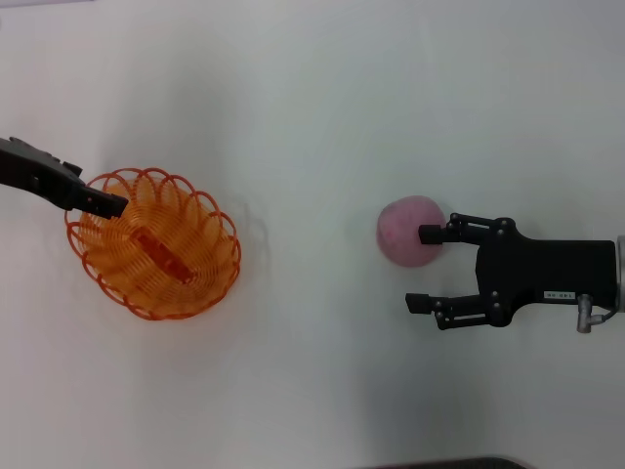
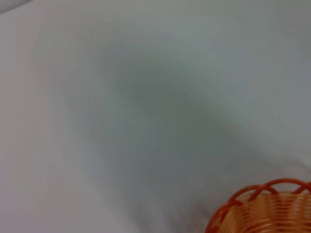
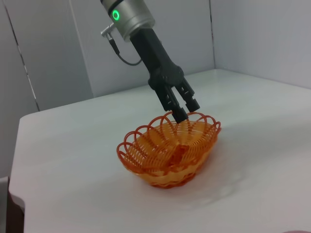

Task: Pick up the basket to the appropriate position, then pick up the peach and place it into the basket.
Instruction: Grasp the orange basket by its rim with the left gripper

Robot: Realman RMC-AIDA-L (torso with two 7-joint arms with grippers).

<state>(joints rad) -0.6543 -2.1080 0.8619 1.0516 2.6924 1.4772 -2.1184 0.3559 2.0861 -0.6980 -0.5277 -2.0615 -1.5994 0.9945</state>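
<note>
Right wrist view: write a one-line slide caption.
Left gripper at the orange basket's scalloped rim on a white table.

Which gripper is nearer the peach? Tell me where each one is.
The right. The right gripper is open beside the peach, one finger at its side. The left gripper is far across the table, at the basket's rim.

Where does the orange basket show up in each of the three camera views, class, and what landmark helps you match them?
Head view: basket at left, on the white table.
Left wrist view: only part of its scalloped rim shows, in a corner.
Right wrist view: whole basket at centre.
Shared landmark: the left claw at the rim, seen in head and right wrist views.
</note>
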